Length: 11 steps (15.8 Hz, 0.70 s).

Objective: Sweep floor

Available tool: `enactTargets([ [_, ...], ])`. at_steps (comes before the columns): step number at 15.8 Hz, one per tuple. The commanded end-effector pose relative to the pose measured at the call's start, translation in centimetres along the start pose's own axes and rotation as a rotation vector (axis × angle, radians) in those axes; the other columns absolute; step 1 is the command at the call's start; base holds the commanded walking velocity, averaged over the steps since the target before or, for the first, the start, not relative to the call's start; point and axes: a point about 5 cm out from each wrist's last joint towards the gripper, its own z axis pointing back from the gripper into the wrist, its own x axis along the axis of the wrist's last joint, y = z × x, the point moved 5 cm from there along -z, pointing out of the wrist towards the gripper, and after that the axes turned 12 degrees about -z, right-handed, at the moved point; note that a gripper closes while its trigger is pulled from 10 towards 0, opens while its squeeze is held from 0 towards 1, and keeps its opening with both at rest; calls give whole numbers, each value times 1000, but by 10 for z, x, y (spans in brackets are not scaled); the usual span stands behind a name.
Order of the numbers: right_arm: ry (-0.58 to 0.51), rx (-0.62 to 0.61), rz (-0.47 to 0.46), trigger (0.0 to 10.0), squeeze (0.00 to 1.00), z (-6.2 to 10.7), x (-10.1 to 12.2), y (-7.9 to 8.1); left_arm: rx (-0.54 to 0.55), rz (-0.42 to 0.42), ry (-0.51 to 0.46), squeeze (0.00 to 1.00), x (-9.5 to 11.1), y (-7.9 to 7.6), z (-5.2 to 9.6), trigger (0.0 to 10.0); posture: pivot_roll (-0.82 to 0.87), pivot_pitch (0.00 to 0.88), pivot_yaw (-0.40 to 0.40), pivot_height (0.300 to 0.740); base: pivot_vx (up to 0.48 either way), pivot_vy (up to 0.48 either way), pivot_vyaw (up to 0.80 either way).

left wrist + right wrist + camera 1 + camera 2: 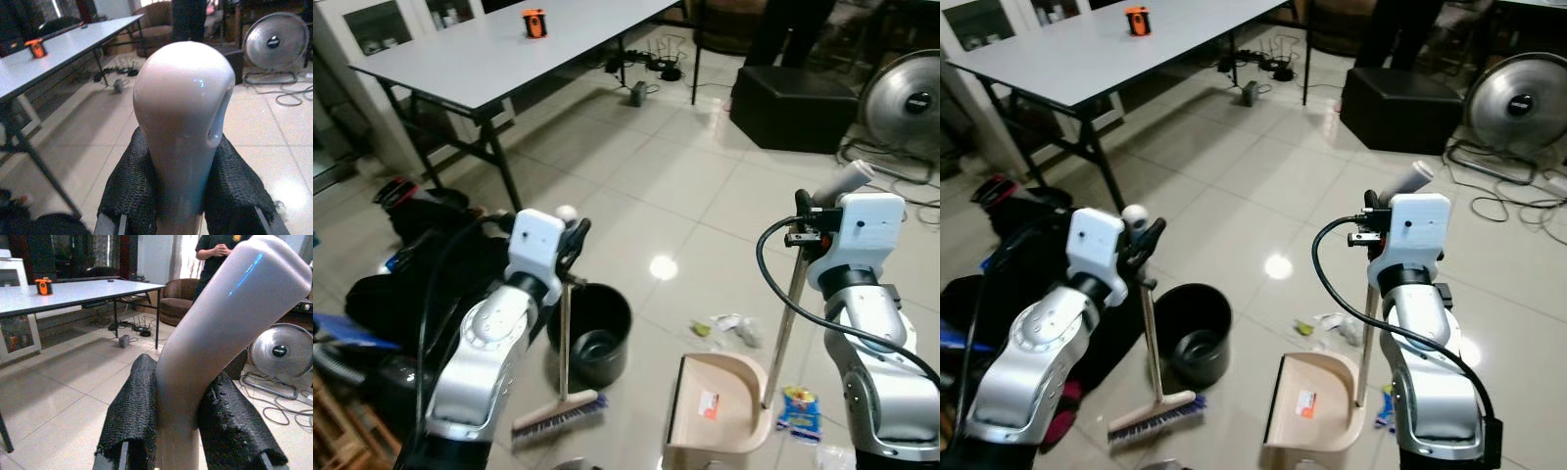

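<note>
Now broom handle [183, 127] sits clamped between the left gripper's [183, 196] jaws.

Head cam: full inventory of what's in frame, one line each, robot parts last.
broom: 1, wooden handle, dark blue bristles, head on the floor beside the bucket
dustpan: 1, beige, long handle, on the floor ahead
bucket: 1, black, on the floor
litter: a few scraps, beyond the dustpan
wrapper: 1, blue and yellow, right of the dustpan
table: 1, grey top, far left
orange object: 1, on the table
fan: 1, silver, far right
black box: 1, near the fan
left gripper: shut on the broom handle
right gripper: shut on the dustpan handle
</note>
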Motion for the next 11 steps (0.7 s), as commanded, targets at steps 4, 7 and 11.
enactTargets([
  [4,-52,-26,13,10000,0,4,11,-3,-1,-15,-41,0,12,-1,-6,10000,-54,37,82,740,0,-348,0],
  [7,-49,-30,14,10000,0,4,9,-3,-3,-15,-41,0,12,-1,-6,10000,-54,37,83,740,0,-349,0],
  [11,-49,-43,12,10000,0,6,9,-4,-3,-17,-45,0,13,-1,-7,10000,-55,40,90,740,0,-346,0],
])
